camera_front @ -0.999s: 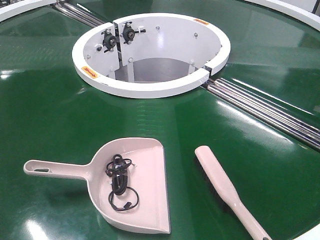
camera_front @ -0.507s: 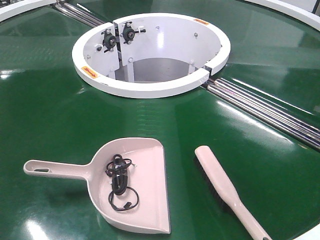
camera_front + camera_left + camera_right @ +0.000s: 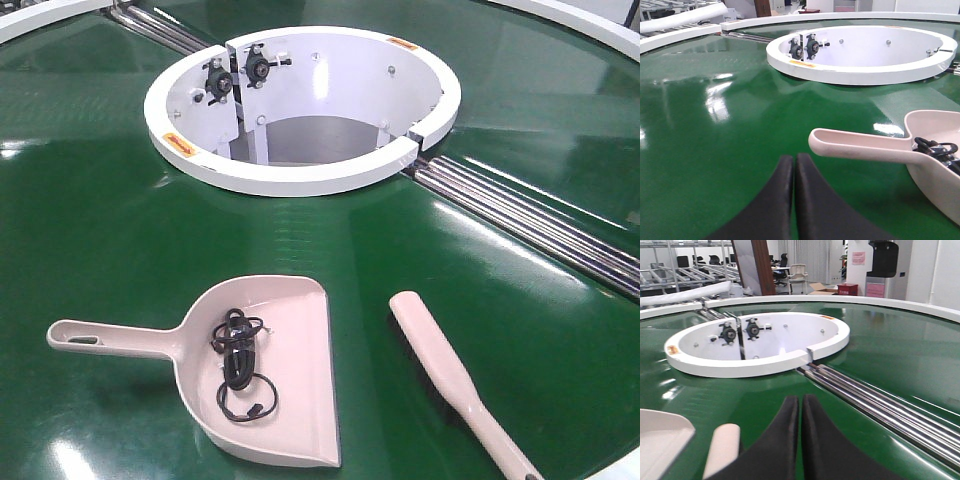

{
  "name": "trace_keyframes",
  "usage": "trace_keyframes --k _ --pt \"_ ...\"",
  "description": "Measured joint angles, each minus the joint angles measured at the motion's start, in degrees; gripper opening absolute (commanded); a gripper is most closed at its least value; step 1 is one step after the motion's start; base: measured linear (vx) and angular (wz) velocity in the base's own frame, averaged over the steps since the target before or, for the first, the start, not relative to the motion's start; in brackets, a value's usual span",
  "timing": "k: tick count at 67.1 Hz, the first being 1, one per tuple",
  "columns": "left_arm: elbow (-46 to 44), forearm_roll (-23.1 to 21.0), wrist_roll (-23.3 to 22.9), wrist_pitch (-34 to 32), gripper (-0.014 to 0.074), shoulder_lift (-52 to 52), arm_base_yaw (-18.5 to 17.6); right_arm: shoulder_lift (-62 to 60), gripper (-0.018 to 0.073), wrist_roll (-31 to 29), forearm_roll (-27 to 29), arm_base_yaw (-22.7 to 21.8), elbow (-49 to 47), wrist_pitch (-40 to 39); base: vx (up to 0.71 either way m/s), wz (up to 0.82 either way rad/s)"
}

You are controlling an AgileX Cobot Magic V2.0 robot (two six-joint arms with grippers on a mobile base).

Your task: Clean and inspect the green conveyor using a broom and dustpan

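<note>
The green conveyor [image 3: 120,230] fills every view, with its white ring hub [image 3: 300,110] at the back. A pink dustpan [image 3: 265,375] lies near the front, handle pointing left, with a tangled black cable [image 3: 240,365] inside it. To its right lies the pink broom [image 3: 455,385], bristles down. Neither gripper shows in the front view. My left gripper [image 3: 794,159] is shut and empty, just short of the dustpan handle [image 3: 860,145]. My right gripper [image 3: 800,400] is shut and empty, with the broom tip [image 3: 725,447] to its left.
Chrome roller strips [image 3: 530,225] run diagonally from the hub toward the right edge, and another set [image 3: 160,30] leaves the hub at the back left. A white outer rim [image 3: 900,304] borders the belt. Shelving and chairs stand beyond it.
</note>
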Motion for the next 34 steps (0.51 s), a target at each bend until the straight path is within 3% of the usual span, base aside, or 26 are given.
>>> trace_keyframes --k 16,34 --pt "0.0 0.0 0.0 0.0 -0.0023 0.0 0.0 -4.56 -0.0002 0.36 -0.42 -9.32 8.19 -1.72 0.0 0.0" --pt "0.0 0.0 0.0 0.0 -0.0023 0.0 0.0 -4.56 -0.0002 2.61 -0.42 -9.62 9.48 -3.88 0.0 0.0"
